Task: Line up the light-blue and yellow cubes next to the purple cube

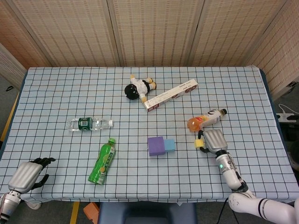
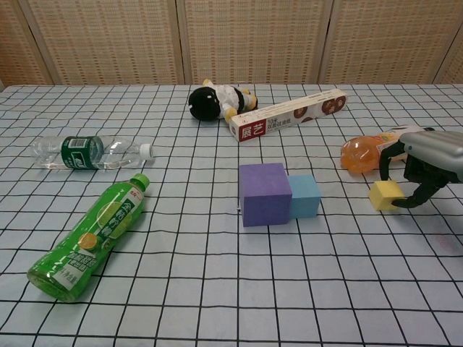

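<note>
- Chest view is showing the right hand (image 2: 427, 163) at the table's right edge, its dark fingers (image 2: 418, 196) curling around the small yellow foam cube (image 2: 384, 194) and pinching it; the cube is sitting tilted at the fingertips, and whether it is resting on the cloth or lifted just clear I cannot tell.
- The yellow cube is lying well apart from the other two cubes, to their right; the large purple foam cube (image 2: 265, 193) is standing near the table's middle with the smaller light-blue foam cube (image 2: 304, 196) touching its right side.
- Just behind the right hand, an orange drink bottle with a rounded end (image 2: 363, 152) is lying on its side.
- Head view is showing the left hand (image 1: 29, 174) at the near left corner of the blue-and-white checked tablecloth (image 1: 60, 93), fingers curled in and holding nothing.
- A green plastic bottle with a green cap (image 2: 90, 234) is lying on its side at the front left; a clear water bottle with a green label (image 2: 90, 153) is lying behind it.
- A black-and-white plush toy (image 2: 214, 100) is lying near the far edge; a long white and red cardboard box (image 2: 288, 115) is lying just beside it, slanting to the right.
</note>
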Controlling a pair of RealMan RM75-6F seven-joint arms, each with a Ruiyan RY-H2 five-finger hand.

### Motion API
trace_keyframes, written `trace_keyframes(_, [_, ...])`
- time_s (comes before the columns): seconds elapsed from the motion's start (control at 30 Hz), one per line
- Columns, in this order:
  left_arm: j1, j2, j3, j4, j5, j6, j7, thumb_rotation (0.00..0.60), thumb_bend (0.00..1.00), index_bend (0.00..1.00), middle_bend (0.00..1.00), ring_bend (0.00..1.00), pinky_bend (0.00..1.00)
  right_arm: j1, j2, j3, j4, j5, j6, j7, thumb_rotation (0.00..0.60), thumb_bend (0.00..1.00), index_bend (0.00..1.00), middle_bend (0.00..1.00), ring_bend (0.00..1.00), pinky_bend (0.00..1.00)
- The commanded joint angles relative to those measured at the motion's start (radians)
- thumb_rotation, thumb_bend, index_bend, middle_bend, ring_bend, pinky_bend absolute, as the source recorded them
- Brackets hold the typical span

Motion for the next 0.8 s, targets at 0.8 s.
trace_keyframes(0.8, [0.0,0.001,0.002,-0.001,0.004,0.002,0.0,0.6,0.44,0.26,0.32,0.32,0.55,0.02,-0.037,0.024,-0.057,-0.056,-0.009,0.059,0.6,0.14,0.53,1.0,0.94,1.0])
